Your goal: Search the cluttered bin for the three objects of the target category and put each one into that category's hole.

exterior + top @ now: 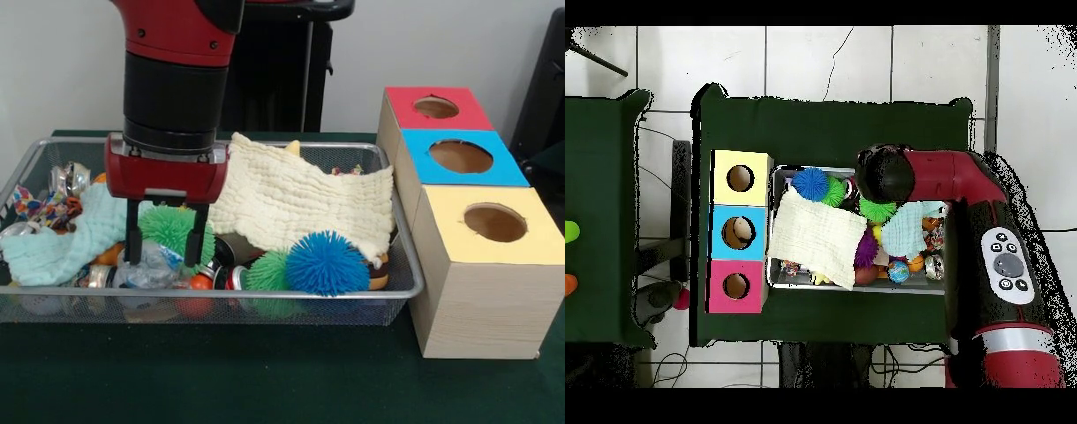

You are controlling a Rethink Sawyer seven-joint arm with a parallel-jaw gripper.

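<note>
The red and black gripper (164, 247) hangs inside the wire mesh bin (402, 265) with its two black fingers (133, 234) spread apart, nothing between them, right over a crinkly clear plastic item (150, 268). A spiky green ball (172, 228) sits just behind the gripper, with the spiky blue ball (327, 262) and cream waffle cloth (300, 203) off toward the wooden boxes with red, blue and yellow holed tops (472, 221) beside the bin

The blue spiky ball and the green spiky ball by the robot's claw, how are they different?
The blue spiky ball sits in the open at the bin's front, uncovered. The green spiky ball sits farther back, partly hidden behind the gripper, whose open fingers hang in front of it. Both are round and bristly.
</note>
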